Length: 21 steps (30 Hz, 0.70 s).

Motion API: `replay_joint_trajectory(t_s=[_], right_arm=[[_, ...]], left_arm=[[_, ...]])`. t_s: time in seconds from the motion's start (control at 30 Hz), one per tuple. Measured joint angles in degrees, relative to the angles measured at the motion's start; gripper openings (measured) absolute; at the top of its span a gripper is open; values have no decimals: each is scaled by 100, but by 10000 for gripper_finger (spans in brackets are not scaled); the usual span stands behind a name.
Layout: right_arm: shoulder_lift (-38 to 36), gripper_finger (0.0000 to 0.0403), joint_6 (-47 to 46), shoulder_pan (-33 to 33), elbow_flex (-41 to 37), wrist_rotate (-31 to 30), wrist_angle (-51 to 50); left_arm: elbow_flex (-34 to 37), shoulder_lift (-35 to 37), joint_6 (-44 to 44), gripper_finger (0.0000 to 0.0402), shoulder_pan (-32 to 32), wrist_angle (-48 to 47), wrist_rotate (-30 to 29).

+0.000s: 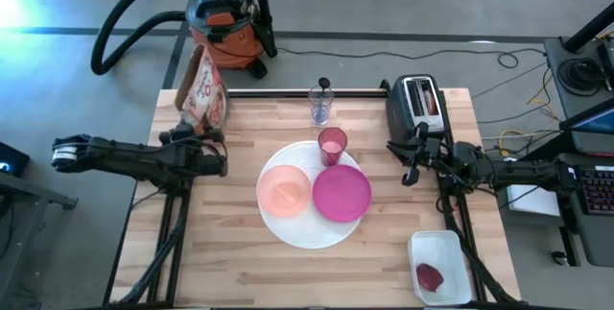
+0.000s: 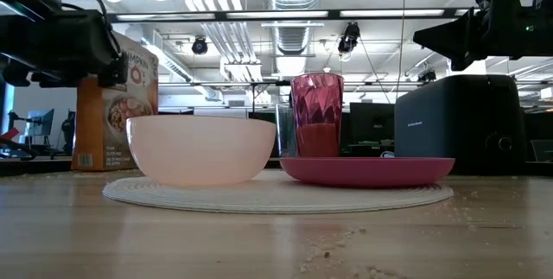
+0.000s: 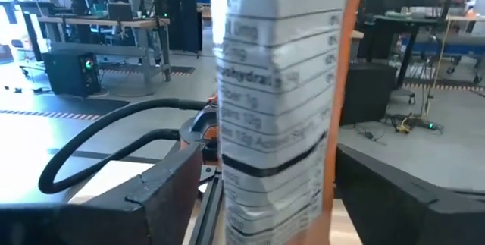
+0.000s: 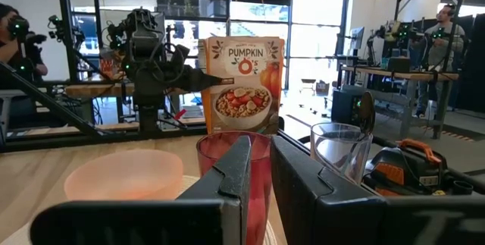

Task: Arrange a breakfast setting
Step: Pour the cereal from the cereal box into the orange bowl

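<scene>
A large white placemat (image 1: 309,226) lies mid-table with a pale pink bowl (image 1: 284,192) and a magenta plate (image 1: 342,193) on it. A pink cup (image 1: 332,145) stands on the white placemat's far edge. Behind it is a clear glass (image 1: 320,107) with a spoon (image 4: 366,112) in it. An upright cereal box (image 1: 203,89) stands at the far left. My left gripper (image 3: 269,199) is open and level, one finger on each side of the box's narrow side. My right gripper (image 4: 261,177) is shut and hovers at the right, pointing at the cup. My left gripper comes level at the cereal box's narrow printed side (image 3: 273,124), which stands between the two fingers. A slit shows between the box and one finger (image 3: 167,192). At the other finger (image 3: 394,192) I cannot tell whether it touches. The box stands upright on the table.
A black toaster (image 1: 417,104) stands at the far right, close to my right arm. A white tray (image 1: 441,267) with a dark red thing in it sits at the near right corner. An orange-and-black vacuum (image 1: 225,22) and its hose are on the floor beyond the table.
</scene>
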State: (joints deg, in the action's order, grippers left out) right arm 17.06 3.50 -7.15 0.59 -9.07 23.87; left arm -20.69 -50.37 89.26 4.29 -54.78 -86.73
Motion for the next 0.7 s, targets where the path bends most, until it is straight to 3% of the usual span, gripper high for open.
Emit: replay_joint_trajectory(t_s=[0.23,0.5,0.7], right_arm=[[0,43,10,1,1,-1,-1],[0,43,7,1,0,-1,-1],[-1,43,6,0,1,-1,-1]], left_arm=[[-1,-91,-173,200,0,88,-39],[-285,-94,-1065,22,0,109,-29],[-685,-78,-1907,3,-6,76,213]])
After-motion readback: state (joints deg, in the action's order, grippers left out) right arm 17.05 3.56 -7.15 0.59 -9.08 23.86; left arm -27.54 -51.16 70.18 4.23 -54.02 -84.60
